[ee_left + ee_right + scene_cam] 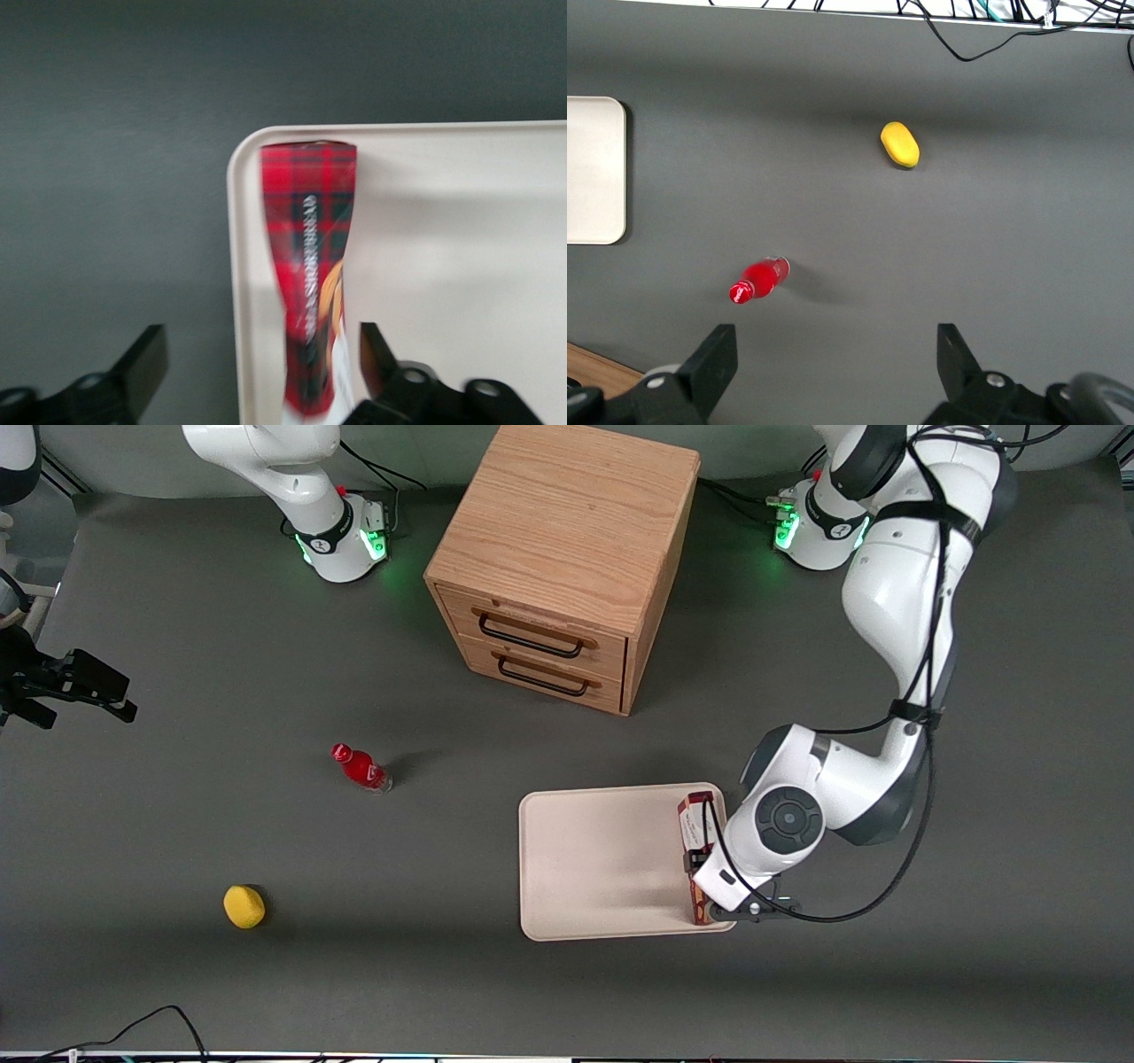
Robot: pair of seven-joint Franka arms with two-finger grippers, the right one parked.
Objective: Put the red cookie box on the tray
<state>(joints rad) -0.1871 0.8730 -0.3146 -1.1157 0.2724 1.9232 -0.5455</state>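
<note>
My pincer (261, 367) hangs over the working-arm end of the large flat cream-beige tray (585, 868), its two black fingers (142, 363) spread wide and released, one on either side of the long slim dark-red tartan cookie box (310, 266) without touching it. The box (697, 841) rests on the tray, just inside the rim (237, 266) and running along that short edge, one end close to a rounded corner. In the front view my white wrist covers part of the carton. The tray lies on the dark grey table (221, 646), nearer the front camera than the light wooden two-drawer cabinet (567, 558). Toward the parked arm's end of the table lie a small red bottle (360, 767) on its side and, nearer the camera, a yellow rounded object (244, 906), both well apart from the tray.
</note>
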